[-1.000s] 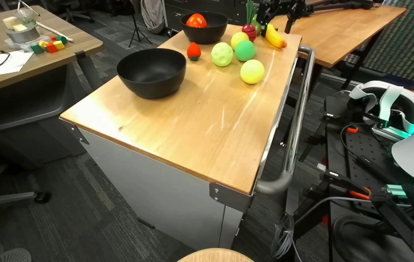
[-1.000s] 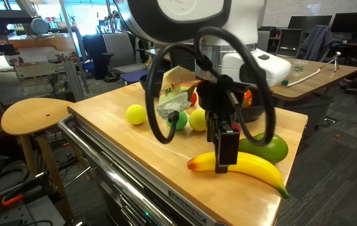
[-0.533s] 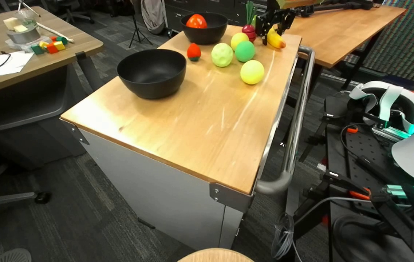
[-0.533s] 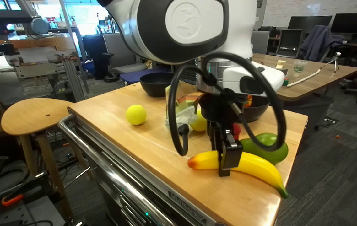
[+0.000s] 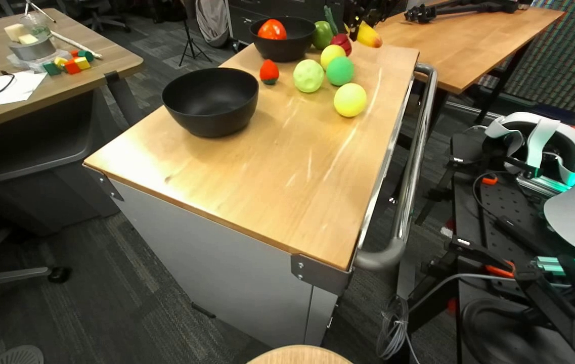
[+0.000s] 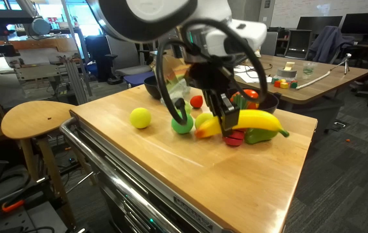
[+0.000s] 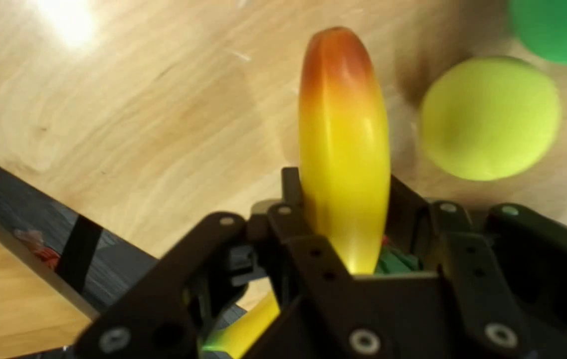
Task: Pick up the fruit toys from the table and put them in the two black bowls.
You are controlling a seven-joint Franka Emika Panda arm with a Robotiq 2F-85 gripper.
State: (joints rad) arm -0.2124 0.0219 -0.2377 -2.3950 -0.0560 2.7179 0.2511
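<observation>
My gripper [image 7: 345,184] is shut on the toy banana [image 7: 343,119], gripping it across its middle. In an exterior view the banana [image 6: 258,119] is raised off the table, over the red radish toy [image 6: 234,137] and the green fruit [image 6: 261,135]. A tomato toy [image 5: 272,29] lies in the far black bowl [image 5: 283,50]. Nothing shows inside the near black bowl [image 5: 210,108]. Between the bowls and the table's handle side lie a strawberry [image 5: 269,72], a pale green ball [image 5: 308,76], a green ball [image 5: 340,71] and two yellow ones [image 5: 350,100].
A metal handle rail [image 5: 416,151] runs along one edge of the wooden tabletop [image 5: 267,187]. A round stool [image 6: 36,118] stands beside it. Another table [image 6: 329,72] with small blocks is close behind the far bowl. A black cable [image 6: 261,64] loops out from the wrist.
The jaws have closed on the banana and lifted it from the table edge toward the far bowl. The green fruit has shifted closer to that bowl, and the radish has shifted and tipped.
</observation>
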